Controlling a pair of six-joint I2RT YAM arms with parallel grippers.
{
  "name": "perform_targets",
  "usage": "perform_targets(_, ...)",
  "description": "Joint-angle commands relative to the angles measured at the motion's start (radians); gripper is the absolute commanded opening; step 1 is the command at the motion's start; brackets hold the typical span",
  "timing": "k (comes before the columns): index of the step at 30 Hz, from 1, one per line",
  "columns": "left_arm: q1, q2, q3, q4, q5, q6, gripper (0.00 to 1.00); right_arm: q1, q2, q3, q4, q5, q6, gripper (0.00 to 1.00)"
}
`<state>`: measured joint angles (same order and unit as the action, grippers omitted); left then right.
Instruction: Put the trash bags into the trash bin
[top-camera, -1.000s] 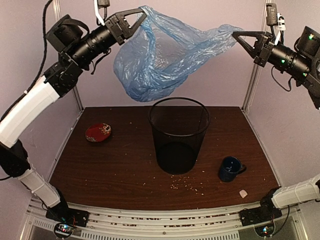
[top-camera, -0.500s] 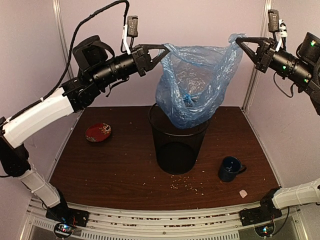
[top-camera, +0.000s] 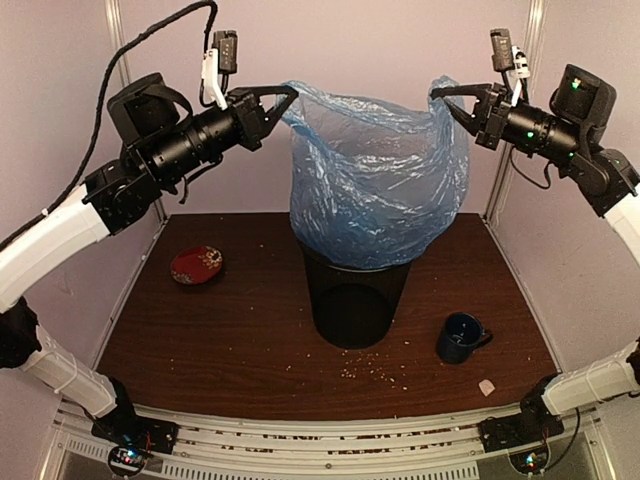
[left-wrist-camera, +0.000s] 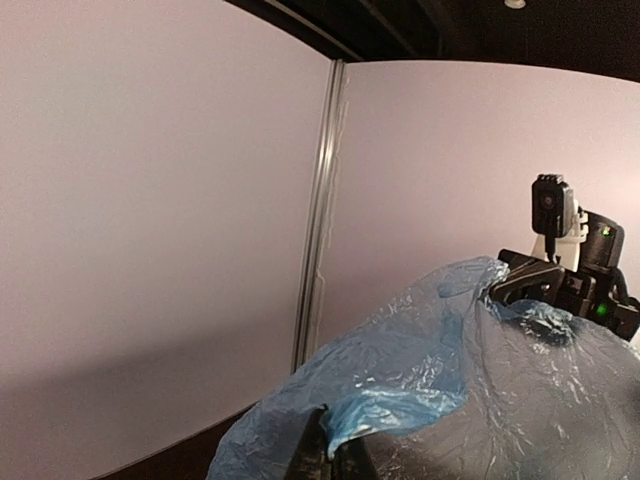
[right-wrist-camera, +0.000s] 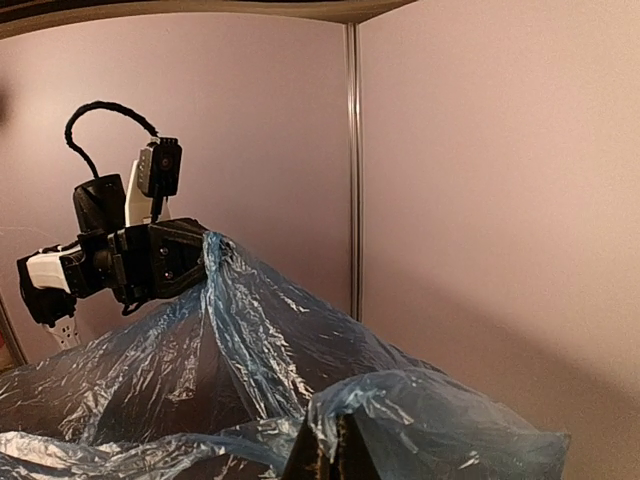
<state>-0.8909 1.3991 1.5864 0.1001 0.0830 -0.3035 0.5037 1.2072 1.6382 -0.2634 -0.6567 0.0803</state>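
Observation:
The light-blue trash bag (top-camera: 375, 180) hangs stretched wide between my two grippers, high above the table. Its bottom sags onto the rim of the black mesh trash bin (top-camera: 355, 300) and hides the rim. My left gripper (top-camera: 290, 93) is shut on the bag's left top edge; the left wrist view shows the film (left-wrist-camera: 420, 370) pinched at the fingers. My right gripper (top-camera: 440, 93) is shut on the right top edge; the right wrist view shows the bag (right-wrist-camera: 250, 340) running across to the left gripper (right-wrist-camera: 150, 262). The bin is hidden in both wrist views.
A dark blue mug (top-camera: 462, 337) stands right of the bin. A small red dish (top-camera: 196, 265) lies to the left. Crumbs (top-camera: 375, 370) are scattered in front of the bin, and a pale scrap (top-camera: 487, 386) lies near the front right corner. Walls close in on the back and both sides.
Both grippers have lowered the bag over the bin and moved closer together. The bag's bottom has come down from clear of the bin onto its rim.

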Motion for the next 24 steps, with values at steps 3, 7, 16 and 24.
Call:
perform_targets(3,0.001,-0.029,-0.097,-0.03,-0.138,0.051,0.0,-0.005,0.071,0.05,0.068,-0.089,0.083,0.0)
perform_targets(7,0.002,-0.025,-0.113,-0.022,-0.186,0.072,0.0,-0.005,0.142,0.083,0.074,-0.092,0.099,0.0)
perform_targets(16,0.061,0.131,-0.049,0.092,-0.087,0.043,0.0,-0.009,0.237,0.133,0.04,0.025,0.022,0.0)
perform_targets(24,0.086,0.308,0.07,0.182,-0.005,-0.021,0.0,-0.051,0.184,0.064,0.066,0.101,-0.046,0.0)
